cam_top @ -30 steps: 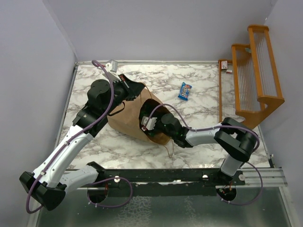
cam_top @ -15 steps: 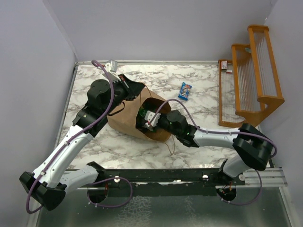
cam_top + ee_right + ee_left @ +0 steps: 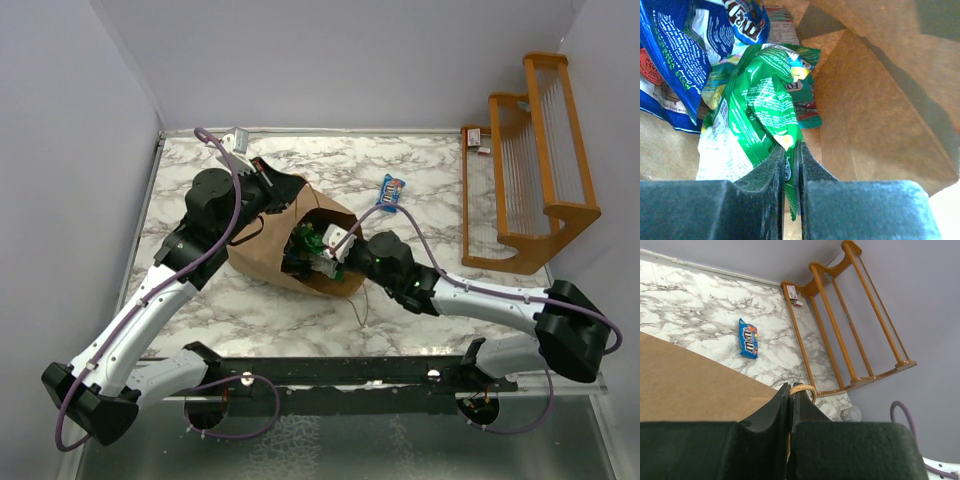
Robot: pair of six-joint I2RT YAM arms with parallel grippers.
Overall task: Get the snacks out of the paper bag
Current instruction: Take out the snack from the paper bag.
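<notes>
The brown paper bag (image 3: 262, 250) lies on its side on the marble table, mouth facing right. My left gripper (image 3: 284, 190) is at the bag's upper rim, shut on its twisted paper handle (image 3: 808, 389), beside the bag's brown wall (image 3: 690, 380). My right gripper (image 3: 320, 250) is in the bag's mouth. In the right wrist view it (image 3: 791, 150) is shut on the edge of a green foil snack packet (image 3: 765, 100). Behind that lie a dark blue packet (image 3: 680, 55) and a teal one (image 3: 807, 112). Another blue snack (image 3: 391, 192) lies on the table outside the bag.
An orange wooden rack (image 3: 540, 150) stands at the table's right edge against the wall. A small red and white item (image 3: 478, 140) sits at the rack's far corner. Grey walls close in the table on the left, back and right.
My right gripper has shut on the green packet inside the bag's mouth, and the right arm's elbow has swung out to the right. The left arm and bag have stayed put.
</notes>
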